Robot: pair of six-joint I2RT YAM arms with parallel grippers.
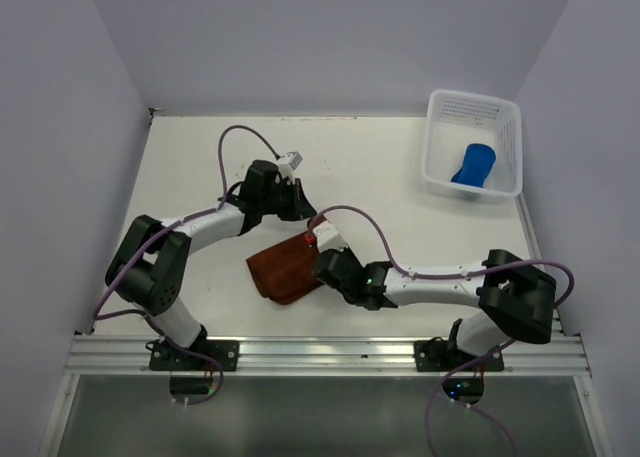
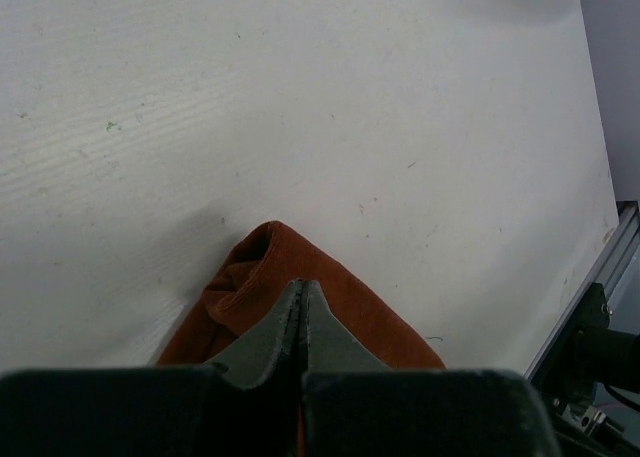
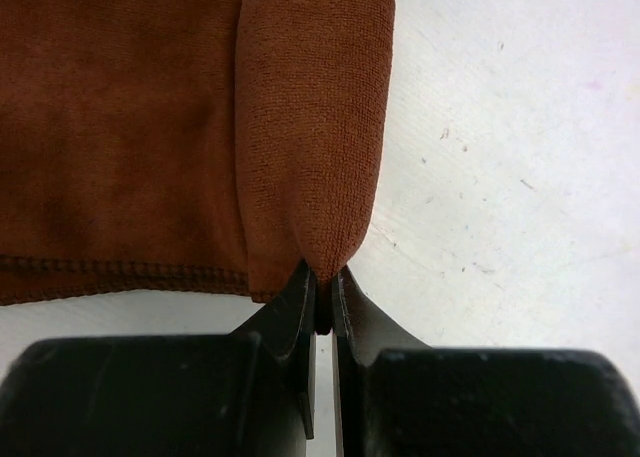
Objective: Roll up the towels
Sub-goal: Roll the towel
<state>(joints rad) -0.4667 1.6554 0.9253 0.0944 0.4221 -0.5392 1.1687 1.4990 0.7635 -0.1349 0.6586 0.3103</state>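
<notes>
The rust-brown towel [image 1: 283, 269] lies partly folded on the white table, between the two arms. My right gripper [image 1: 322, 264] is shut on its right edge. In the right wrist view a rolled fold of the brown towel [image 3: 310, 127] is pinched at the tips of the right gripper [image 3: 323, 277]. My left gripper [image 1: 306, 213] hovers just behind the towel's far corner. Its jaws are pressed together with nothing seen between them. In the left wrist view the brown towel [image 2: 350, 302] lies beyond the tips of the left gripper [image 2: 300, 287]. The blue towel [image 1: 473, 164] sits rolled in the basket.
A white perforated basket [image 1: 440, 107] stands at the back right corner of the table. An aluminium rail [image 1: 330, 352] runs along the near edge, also visible as a rail [image 2: 590, 312] at the right of the left wrist view. Lilac walls close in three sides.
</notes>
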